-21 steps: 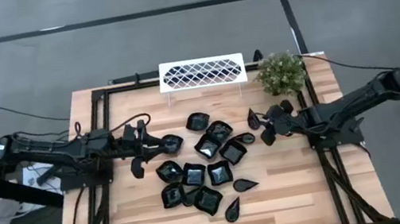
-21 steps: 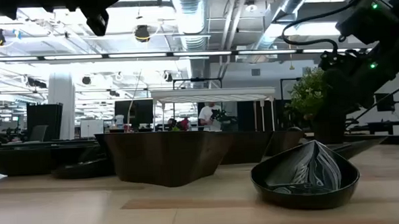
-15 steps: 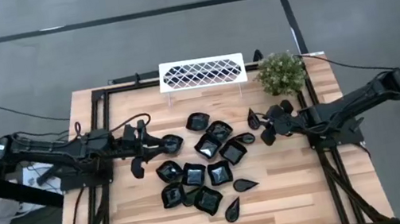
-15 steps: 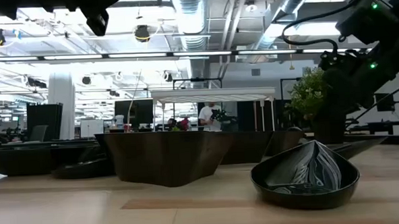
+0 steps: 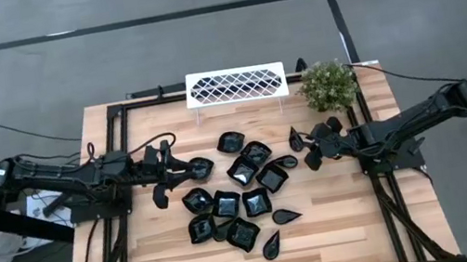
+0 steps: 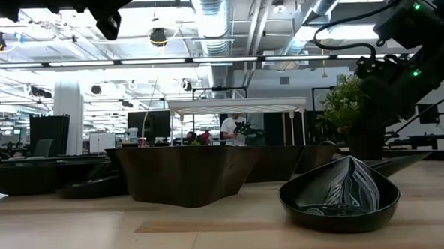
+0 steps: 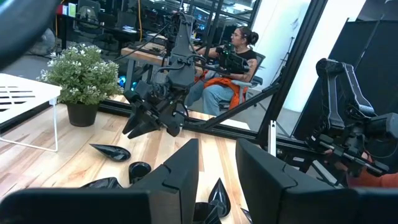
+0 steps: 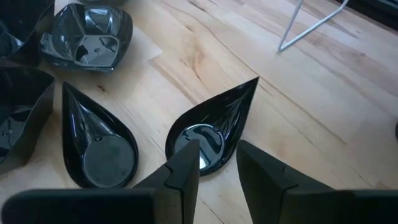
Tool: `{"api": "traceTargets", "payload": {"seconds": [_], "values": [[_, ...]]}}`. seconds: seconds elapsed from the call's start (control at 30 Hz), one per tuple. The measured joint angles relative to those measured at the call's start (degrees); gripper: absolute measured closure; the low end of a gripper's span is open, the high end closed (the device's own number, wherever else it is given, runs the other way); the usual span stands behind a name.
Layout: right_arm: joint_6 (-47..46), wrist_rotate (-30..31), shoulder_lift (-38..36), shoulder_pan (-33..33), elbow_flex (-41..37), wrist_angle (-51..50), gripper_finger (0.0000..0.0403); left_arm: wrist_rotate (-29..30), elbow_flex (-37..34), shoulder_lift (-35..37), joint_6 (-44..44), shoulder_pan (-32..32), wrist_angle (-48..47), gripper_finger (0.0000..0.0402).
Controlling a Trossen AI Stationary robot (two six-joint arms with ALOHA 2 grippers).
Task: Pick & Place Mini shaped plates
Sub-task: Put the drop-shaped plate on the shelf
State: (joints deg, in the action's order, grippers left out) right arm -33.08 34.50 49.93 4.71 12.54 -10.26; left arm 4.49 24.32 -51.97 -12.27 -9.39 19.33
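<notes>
Looking down from the high view, the mini shaped plates sit bunched mid-table, well short of the white lattice tray and the plant at the table far edge. The left gripper hovers at the pile's left fringe, and the right gripper at its right fringe, each likely working its own side.

Down at the low view, a teardrop plate lies flat and close, with a faceted dish behind it.

Over to the left wrist view: the left gripper has its jaws a little apart with nothing between them, apparently waiting, looking across at the right gripper. A seated person shows beyond the table.

Now the right wrist view: the right gripper has its jaws slightly apart and empty, poised over the rounded end of a teardrop plate, probably lining up a pinch on its rim. Its long axis runs slantwise up and to the right from the jaws, with the tip aimed toward the tray's wire leg. A second teardrop lies just beside it.
</notes>
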Motion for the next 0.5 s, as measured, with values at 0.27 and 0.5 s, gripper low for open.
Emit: {"api": "traceTargets", "payload": {"seconds": [0.27, 0.5], "values": [[3.21, -1.26, -0.02, -0.02, 0.02, 0.0, 0.0301, -0.01, 0.02, 0.01, 0.02, -0.02, 0.0, 0.0293], [11.01, -3.16, -0.02, -0.02, 0.02, 0.04, 0.0301, 0.0, 0.02, -0.01, 0.0, -0.02, 0.0, 0.0293]]}}
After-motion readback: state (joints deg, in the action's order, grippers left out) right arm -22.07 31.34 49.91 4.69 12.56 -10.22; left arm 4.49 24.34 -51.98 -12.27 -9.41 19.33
